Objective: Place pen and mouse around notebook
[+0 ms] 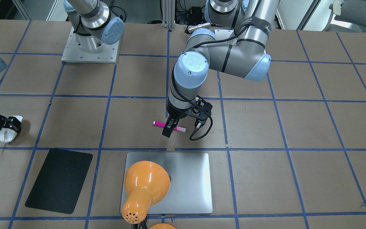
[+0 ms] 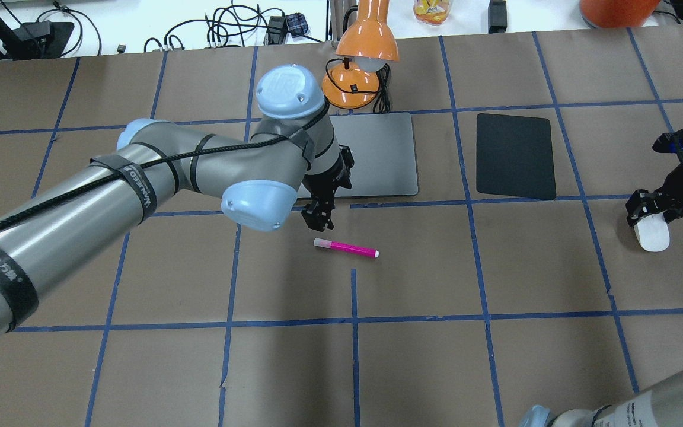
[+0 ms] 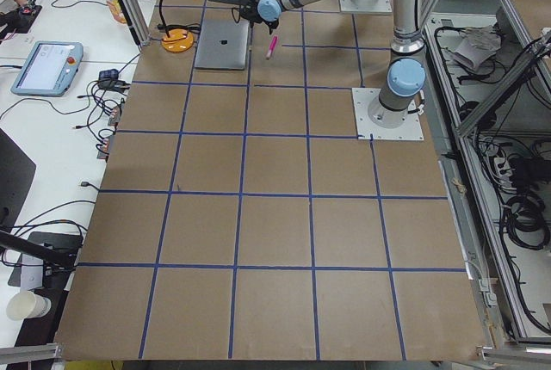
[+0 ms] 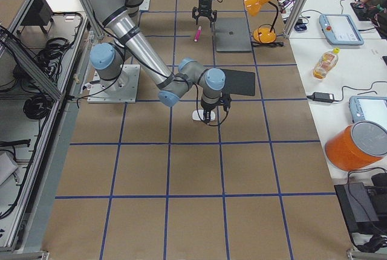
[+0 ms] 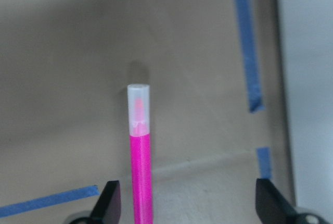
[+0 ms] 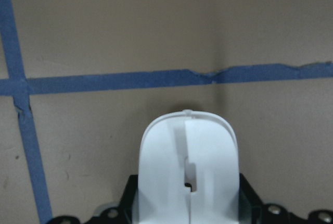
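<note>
The magenta pen (image 2: 346,248) lies flat on the brown table, a short way in front of the silver-grey notebook (image 2: 383,154). My left gripper (image 2: 319,219) hovers over the pen (image 1: 158,124), open. In the left wrist view the pen (image 5: 141,166) runs between the wide-apart fingertips (image 5: 109,206) without touching them. Far off on my right side, my right gripper (image 2: 650,207) is shut on the white mouse (image 2: 653,234), at or just above the table. The mouse (image 6: 187,172) shows in the lower middle of the right wrist view. The mouse (image 1: 8,135) sits well away from the notebook (image 1: 186,178).
An orange desk lamp (image 1: 145,187) stands at the notebook's far edge and leans over it. A thin black mat (image 2: 516,155) lies between the notebook and the mouse. Blue tape lines grid the brown table (image 2: 424,367).
</note>
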`<move>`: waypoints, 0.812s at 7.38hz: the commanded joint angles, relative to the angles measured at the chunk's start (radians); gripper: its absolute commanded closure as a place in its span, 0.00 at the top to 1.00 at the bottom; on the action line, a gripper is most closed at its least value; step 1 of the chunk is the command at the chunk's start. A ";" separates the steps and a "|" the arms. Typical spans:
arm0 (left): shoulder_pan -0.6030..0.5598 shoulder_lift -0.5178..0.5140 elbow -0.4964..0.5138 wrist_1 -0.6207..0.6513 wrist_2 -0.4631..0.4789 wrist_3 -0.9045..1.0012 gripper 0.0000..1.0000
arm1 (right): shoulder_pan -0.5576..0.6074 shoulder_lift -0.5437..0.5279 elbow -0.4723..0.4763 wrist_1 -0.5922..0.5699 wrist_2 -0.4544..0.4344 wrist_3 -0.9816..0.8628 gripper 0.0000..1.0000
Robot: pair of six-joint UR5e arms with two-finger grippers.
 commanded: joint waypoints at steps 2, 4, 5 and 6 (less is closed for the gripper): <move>0.099 0.150 0.183 -0.484 0.014 0.668 0.96 | 0.091 -0.024 -0.080 0.017 0.003 0.011 0.49; 0.153 0.221 0.183 -0.528 0.130 1.137 0.96 | 0.206 0.013 -0.189 0.110 0.002 0.214 0.48; 0.170 0.250 0.184 -0.521 0.187 1.320 0.96 | 0.262 0.054 -0.240 0.112 0.002 0.282 0.48; 0.186 0.269 0.181 -0.517 0.186 1.409 0.96 | 0.316 0.091 -0.281 0.110 0.002 0.354 0.48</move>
